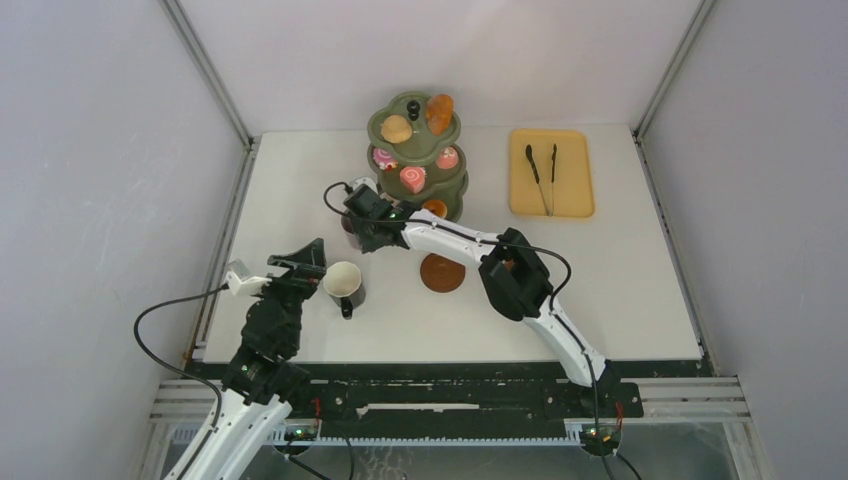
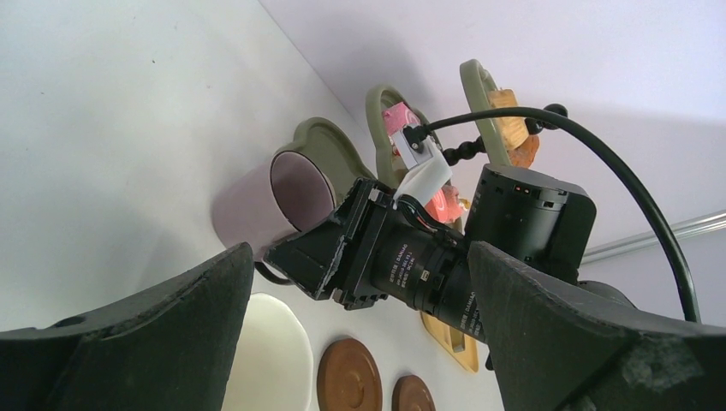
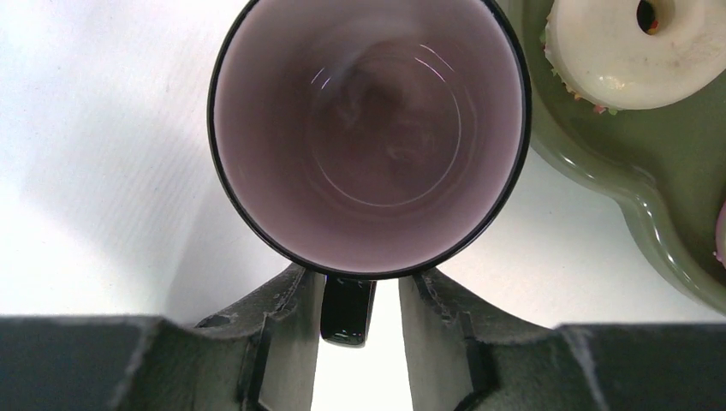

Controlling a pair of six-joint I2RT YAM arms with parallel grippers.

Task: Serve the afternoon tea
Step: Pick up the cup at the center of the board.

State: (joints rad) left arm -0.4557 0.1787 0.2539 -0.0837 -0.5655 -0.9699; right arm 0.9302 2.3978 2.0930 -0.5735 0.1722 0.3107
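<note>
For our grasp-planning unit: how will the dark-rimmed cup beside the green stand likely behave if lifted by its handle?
The cup looks glossy and rigid, probably ceramic: likely slippery, breakable. Gripped only by its narrow handle, off-centre, it may tilt or swing.

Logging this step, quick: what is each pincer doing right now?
Left pincer: wide open, empty.
Right pincer: partly open, straddling the handle of the cup, not clamped on it yet.

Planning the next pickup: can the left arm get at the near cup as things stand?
Likely yes: the open left gripper sits right beside the near cup, with nothing between them.
</note>
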